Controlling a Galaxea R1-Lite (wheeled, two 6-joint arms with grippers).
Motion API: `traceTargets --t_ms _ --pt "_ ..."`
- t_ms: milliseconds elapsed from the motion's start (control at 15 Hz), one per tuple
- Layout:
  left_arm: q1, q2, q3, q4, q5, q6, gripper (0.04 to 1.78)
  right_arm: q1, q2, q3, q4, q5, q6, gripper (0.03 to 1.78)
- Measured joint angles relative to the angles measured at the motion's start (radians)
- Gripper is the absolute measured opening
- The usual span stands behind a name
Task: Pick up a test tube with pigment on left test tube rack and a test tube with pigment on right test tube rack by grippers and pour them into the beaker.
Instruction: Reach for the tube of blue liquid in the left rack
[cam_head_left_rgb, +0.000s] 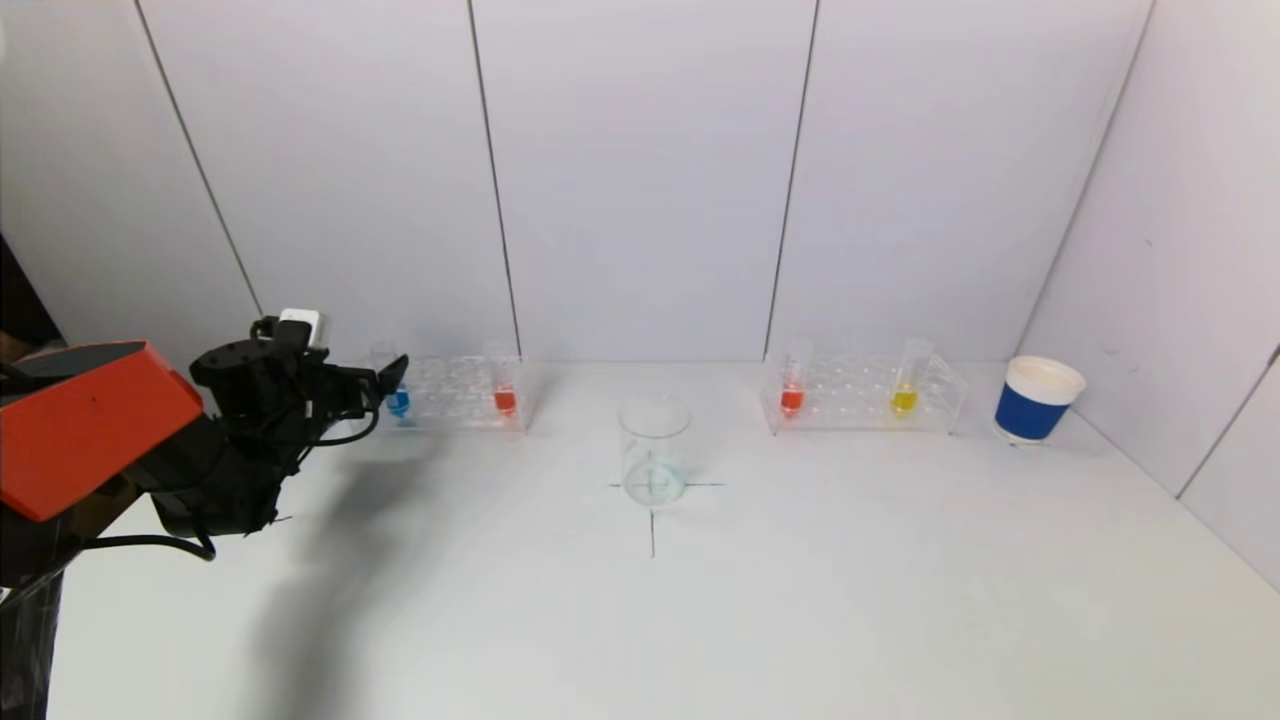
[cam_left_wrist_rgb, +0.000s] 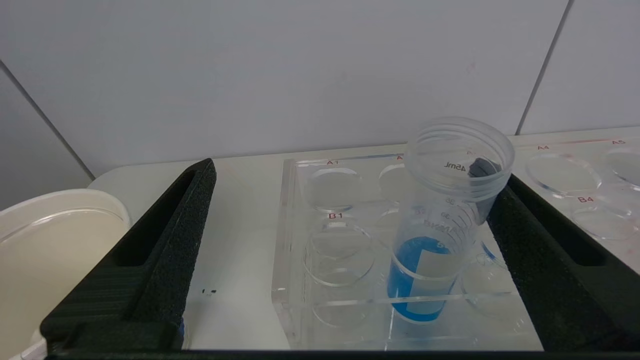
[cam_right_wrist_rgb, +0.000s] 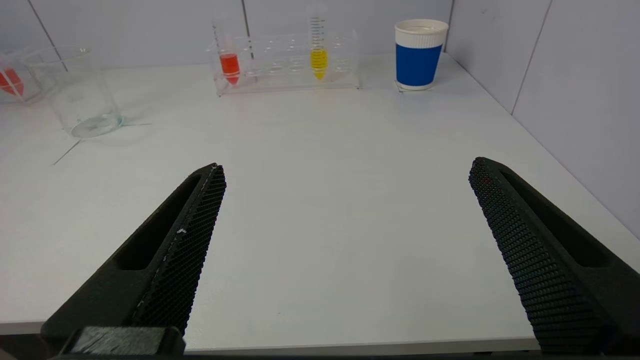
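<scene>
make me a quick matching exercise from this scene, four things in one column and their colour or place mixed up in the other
Things:
1. tube between the left gripper's fingers
2. tube nearest the paper cup
3. beaker
4. paper cup

Descriptions:
A. stands on the drawn cross in the middle of the table
B. holds yellow pigment
C. holds blue pigment
D. far right, beside the right rack

Pairs: 1-C, 2-B, 3-A, 4-D

orange shell (cam_head_left_rgb: 85, 425), blk arm, textured fingers (cam_right_wrist_rgb: 170, 260)
</scene>
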Motion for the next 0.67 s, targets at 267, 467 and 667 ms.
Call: traceTargets --t_ms 267,467,667 --pt "-0.014 0.012 -0.019 0.000 0.001 0.020 1.77 0.000 0.000 0.000 0.000 0.000 0.000 1.77" --pt "-0.041 0.014 -0.020 -0.002 0.017 0.024 1.77 0.000 0.000 0.000 0.000 0.000 0.000 1.77" --pt "-0.060 0.013 -0.019 -0.012 0.043 0.038 1.77 0.000 0.000 0.000 0.000 0.000 0.000 1.77"
